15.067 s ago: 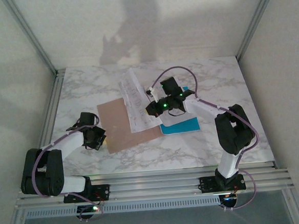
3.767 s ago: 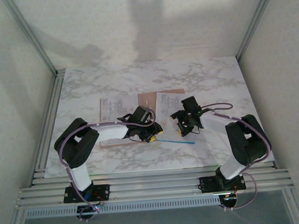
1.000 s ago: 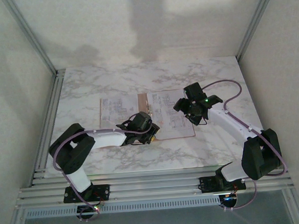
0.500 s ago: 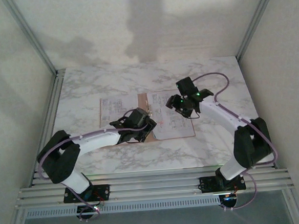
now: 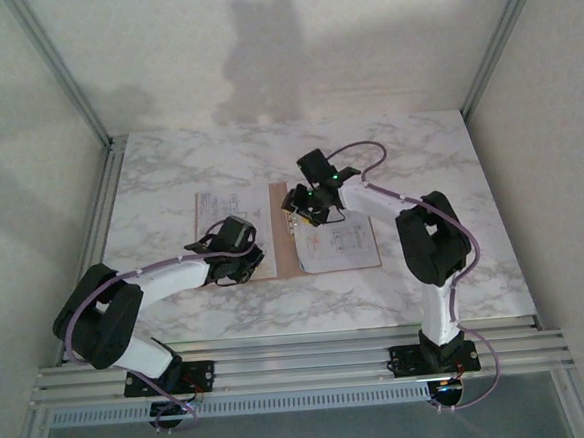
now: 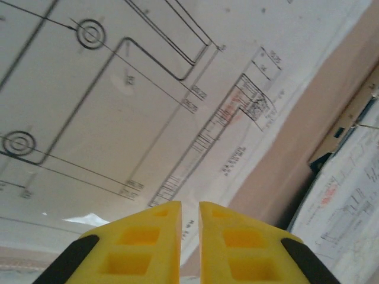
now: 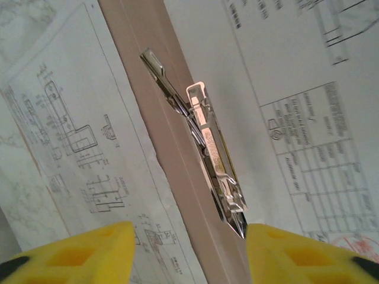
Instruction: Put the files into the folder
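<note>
The pinkish-brown folder (image 5: 287, 257) lies open and flat near the table's (image 5: 168, 167) middle. White printed files (image 5: 342, 244) cover both halves, leaving a bare strip along the spine, where a metal clip (image 7: 208, 142) lies.

From where I stand, nothing can be read for certain. The files (image 6: 118, 89) carry line drawings with dimension figures and a title block in tiny print, some of it red, all too blurred. Beside the folder (image 7: 142, 29) and its metal clip (image 7: 207, 142), the table lettering (image 7: 314, 130) and a red stamp (image 7: 355, 242) are illegible, as is the embossing on the clip.
</note>
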Robot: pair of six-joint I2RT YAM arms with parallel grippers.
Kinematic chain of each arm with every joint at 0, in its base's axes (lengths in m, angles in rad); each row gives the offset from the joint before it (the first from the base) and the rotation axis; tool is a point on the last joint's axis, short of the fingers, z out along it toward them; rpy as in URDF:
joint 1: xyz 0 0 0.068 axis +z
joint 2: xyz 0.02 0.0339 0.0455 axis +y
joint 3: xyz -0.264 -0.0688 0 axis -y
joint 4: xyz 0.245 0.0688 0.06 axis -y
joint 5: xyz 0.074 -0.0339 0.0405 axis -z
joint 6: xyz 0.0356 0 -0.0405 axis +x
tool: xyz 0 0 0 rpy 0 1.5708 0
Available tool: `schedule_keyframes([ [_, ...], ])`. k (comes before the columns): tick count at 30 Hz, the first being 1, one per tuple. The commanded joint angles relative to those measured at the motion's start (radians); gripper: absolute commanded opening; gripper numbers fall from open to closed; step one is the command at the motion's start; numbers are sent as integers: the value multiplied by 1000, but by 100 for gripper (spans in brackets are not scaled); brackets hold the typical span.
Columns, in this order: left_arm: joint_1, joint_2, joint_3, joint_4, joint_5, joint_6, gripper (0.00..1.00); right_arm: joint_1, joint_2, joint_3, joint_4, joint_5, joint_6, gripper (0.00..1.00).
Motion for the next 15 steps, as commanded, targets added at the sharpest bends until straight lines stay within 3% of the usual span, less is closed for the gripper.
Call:
schedule_keyframes([
  [1, 4, -1, -26, 12, 12, 32, 14, 3, 36, 45, 49, -12, 81, 58],
  [15, 4, -5, -77, 40, 19, 12, 13, 2, 179, 202, 15, -13, 129, 60],
])
